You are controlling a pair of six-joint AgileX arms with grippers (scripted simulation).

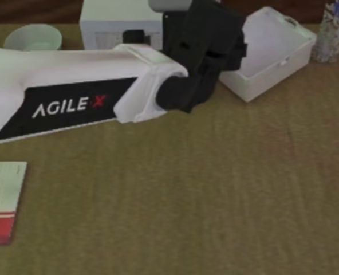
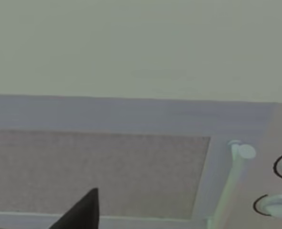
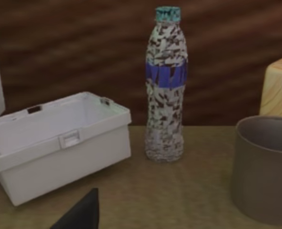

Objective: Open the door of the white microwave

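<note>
Olive-brown table [image 1: 215, 195]. On it: white microwave [image 1: 109, 23] at back, pale bowl [image 1: 33, 39] far left, white bin [image 1: 269, 51], speckled bottle [image 1: 331, 31] right, booklet [image 1: 2, 200] front-left.

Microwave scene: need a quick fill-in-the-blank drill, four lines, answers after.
1. The arm stretched across the table toward the microwave is the ____ arm.
2. In the left wrist view, the door looks ____ against the front.
3. The bin beside the microwave has an open ____.
4. In the right wrist view, the bottle stands ____ on the table.

Missing words: left; shut; lid; upright
</note>
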